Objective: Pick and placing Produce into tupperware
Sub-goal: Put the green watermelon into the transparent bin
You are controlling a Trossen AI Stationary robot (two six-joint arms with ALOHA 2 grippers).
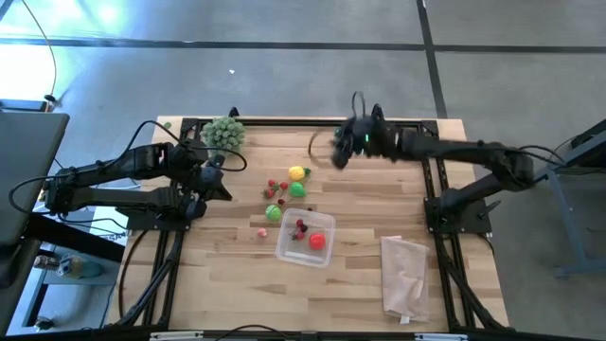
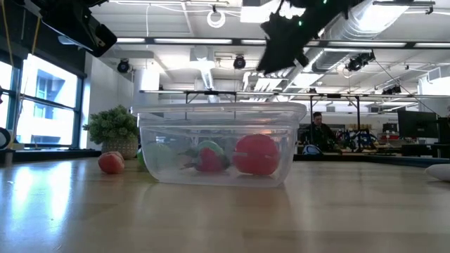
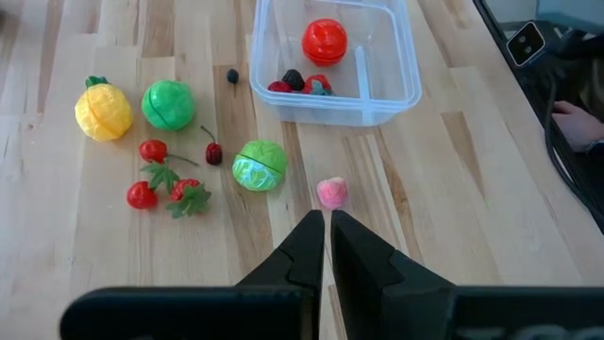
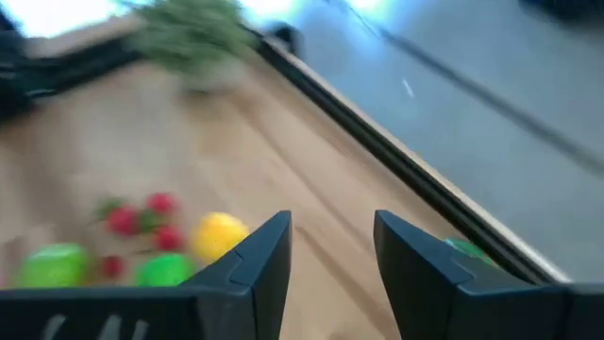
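Observation:
The clear tupperware (image 1: 306, 237) stands near the table's middle, holding a red ball (image 3: 325, 41) and small berries (image 3: 297, 83). Loose produce lies on the wood to its left and far side: a yellow fruit (image 3: 103, 110), two green balls (image 3: 169, 104) (image 3: 259, 165), small red pieces (image 3: 156, 184) and a pink ball (image 3: 331, 193). My left gripper (image 3: 327, 236) hangs shut above the table, left of the produce, holding nothing. My right gripper (image 4: 330, 250) is raised near the far edge (image 1: 341, 152), open, with nothing between its fingers.
A grey-green bushy ball (image 1: 223, 133) sits at the far left of the table. A pale bag (image 1: 404, 275) lies near the front right. A black frame (image 1: 284, 121) runs along the far edge. A person sits in the room beyond (image 2: 320, 130).

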